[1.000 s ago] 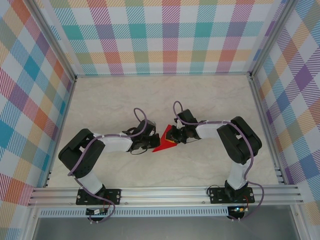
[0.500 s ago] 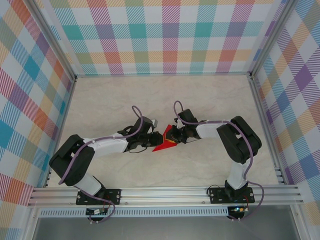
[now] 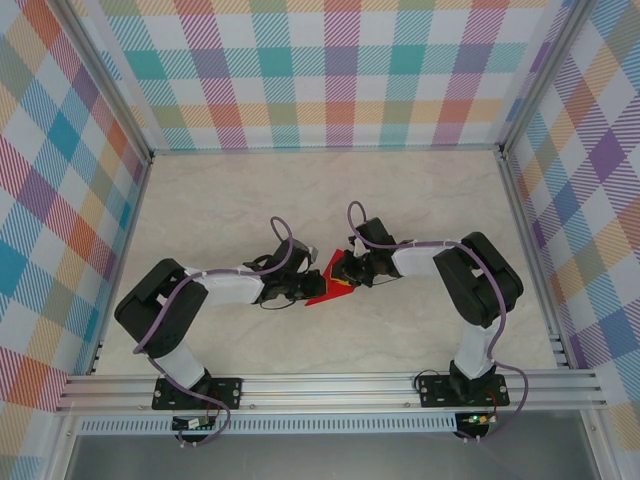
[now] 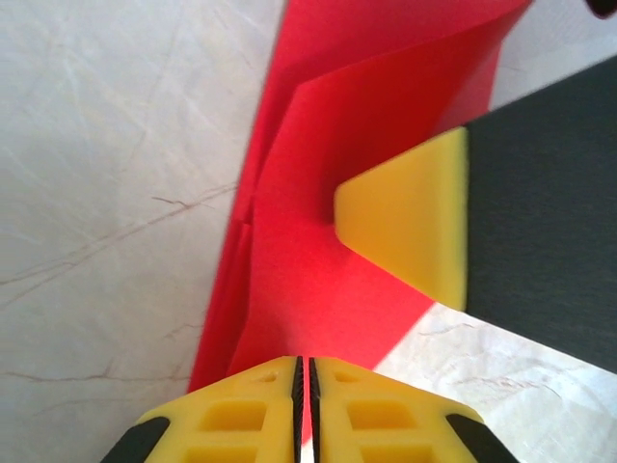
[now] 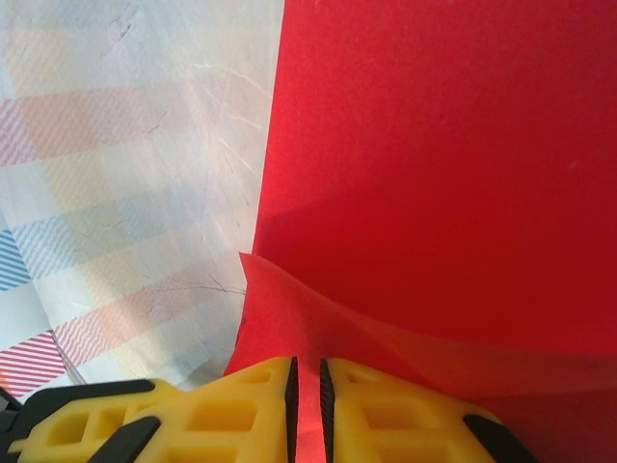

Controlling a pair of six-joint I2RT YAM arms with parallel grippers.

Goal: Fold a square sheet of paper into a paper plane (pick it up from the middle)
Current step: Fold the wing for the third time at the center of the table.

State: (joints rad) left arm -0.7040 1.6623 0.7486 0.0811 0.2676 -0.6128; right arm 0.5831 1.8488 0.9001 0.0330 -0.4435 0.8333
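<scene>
The red sheet of paper [image 3: 328,283] is held at the middle of the worktop [image 3: 420,200], creased into layers but not yet shaped into a dart. It is pinched by the closed left tool [image 4: 305,362], and the right tool [image 5: 307,362] is slightly open. Most folds are judged outstanding.

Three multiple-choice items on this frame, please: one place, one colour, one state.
1. Where is the red paper? A) between the left gripper and right gripper B) by the far wall C) on the rail
2. Colour of the fingertips? A) blue B) yellow C) white
3. The paper is A) flat, unfolded B) balled up C) folded in layers
Key: 1A, the top view shows it between them; 2B, both wrist views show yellow; 3C, creases and overlapping flaps in the left wrist view.
</scene>
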